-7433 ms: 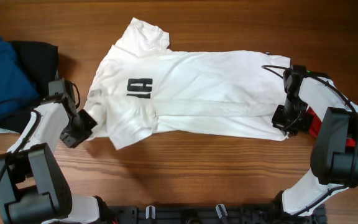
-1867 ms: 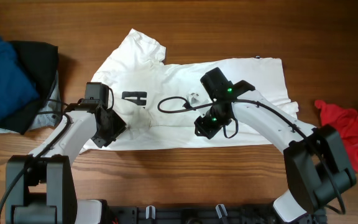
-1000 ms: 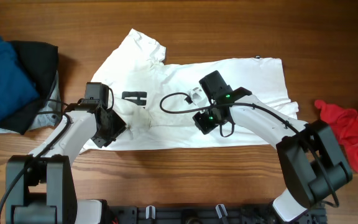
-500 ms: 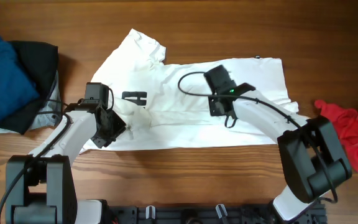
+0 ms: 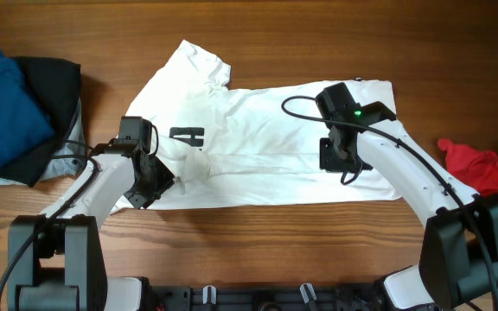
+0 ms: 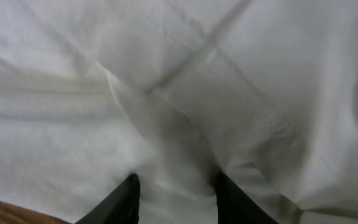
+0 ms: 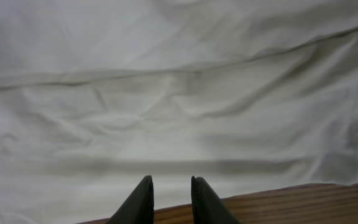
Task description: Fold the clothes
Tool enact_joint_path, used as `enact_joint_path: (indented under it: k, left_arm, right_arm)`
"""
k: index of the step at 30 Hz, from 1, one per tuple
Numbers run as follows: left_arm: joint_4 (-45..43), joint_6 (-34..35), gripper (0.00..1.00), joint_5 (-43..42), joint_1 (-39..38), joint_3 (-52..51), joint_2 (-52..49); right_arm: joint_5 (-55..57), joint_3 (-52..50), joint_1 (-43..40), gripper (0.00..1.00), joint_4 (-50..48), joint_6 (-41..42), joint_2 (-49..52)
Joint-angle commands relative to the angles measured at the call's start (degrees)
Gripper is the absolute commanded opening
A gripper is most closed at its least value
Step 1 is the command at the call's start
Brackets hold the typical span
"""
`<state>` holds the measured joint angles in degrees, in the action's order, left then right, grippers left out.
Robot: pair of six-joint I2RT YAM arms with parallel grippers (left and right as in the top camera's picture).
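Observation:
The white T-shirt [image 5: 266, 121] lies lengthwise across the wooden table, its black lettering [image 5: 188, 136] towards the left end. My left gripper [image 5: 161, 183] rests on the shirt's lower left part. In the left wrist view my left gripper [image 6: 176, 199] is part open on the white cloth [image 6: 229, 74]. My right gripper [image 5: 334, 155] hovers over the right half of the shirt, near its front edge. Seen from the right wrist, my right gripper [image 7: 169, 199] stands narrowly open with nothing in it above the cloth [image 7: 179, 93]. A crumpled red garment [image 5: 482, 177] lies at the far right.
A pile of blue and black clothes [image 5: 15, 112] sits at the table's left edge. Bare wood [image 5: 258, 242] runs along the front of the shirt and shows just below it [image 7: 291, 199] in the right wrist view.
My right gripper has moved to the left across the shirt, from its right end towards its middle. The left arm and the cloth under it have moved.

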<state>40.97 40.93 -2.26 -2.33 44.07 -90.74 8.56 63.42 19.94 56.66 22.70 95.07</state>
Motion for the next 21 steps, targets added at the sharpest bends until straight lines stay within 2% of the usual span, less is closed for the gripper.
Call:
enact_joint_path:
  k: [1,5,16,21]
  left_arm:
    - [0.5,0.7,0.40,3.0,0.0,-3.0,-1.9]
    - [0.6,0.7,0.40,3.0,0.0,-3.0,-1.9]
    - [0.6,0.7,0.40,3.0,0.0,-3.0,-1.9]
    - [0.6,0.7,0.40,3.0,0.0,-3.0,-1.9]
  right_arm:
    - [-6.1,-5.1,0.1,0.21,-4.7,-0.2,0.2]
    - [-13.1,-10.4,0.1,0.21,-11.9,-0.2,0.3]
    - [-12.9,-12.5,0.1,0.24,-23.0,-0.2,0.4]
    - [-12.9,-12.5,0.1,0.25,-24.6,-0.2,0.4]
